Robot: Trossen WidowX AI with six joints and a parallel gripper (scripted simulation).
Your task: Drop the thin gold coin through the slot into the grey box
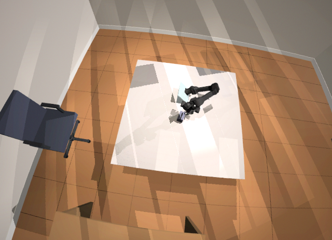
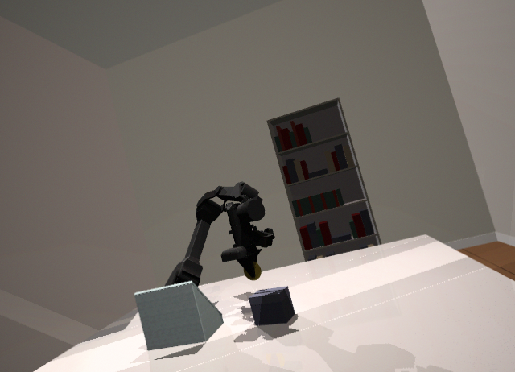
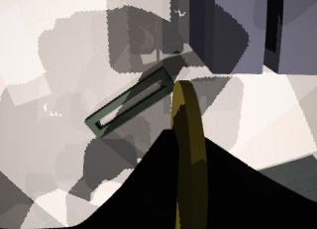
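My gripper point(image 3: 177, 140) point(image 2: 250, 268) point(image 1: 185, 111) is shut on the gold coin point(image 3: 189, 176) point(image 2: 256, 271) and holds it upright, edge-on in the wrist view. The coin hangs in the air above the table, a little up and to the left of the grey box point(image 2: 272, 305) point(image 3: 228, 11) point(image 1: 180, 116) in the exterior view. A dark narrow slot point(image 3: 273, 11) shows in the box's lid in the wrist view. The dark-green holder point(image 3: 93, 124) lies empty on the white table point(image 2: 395, 285) point(image 1: 150, 141) below the gripper.
A pale teal block point(image 2: 175, 316) point(image 1: 181, 92) stands on the table near the arm's base, left of the box. A bookshelf point(image 2: 324, 180) stands at the far wall. An office chair point(image 1: 35, 124) and a long piece of tan furniture are on the floor beside the table.
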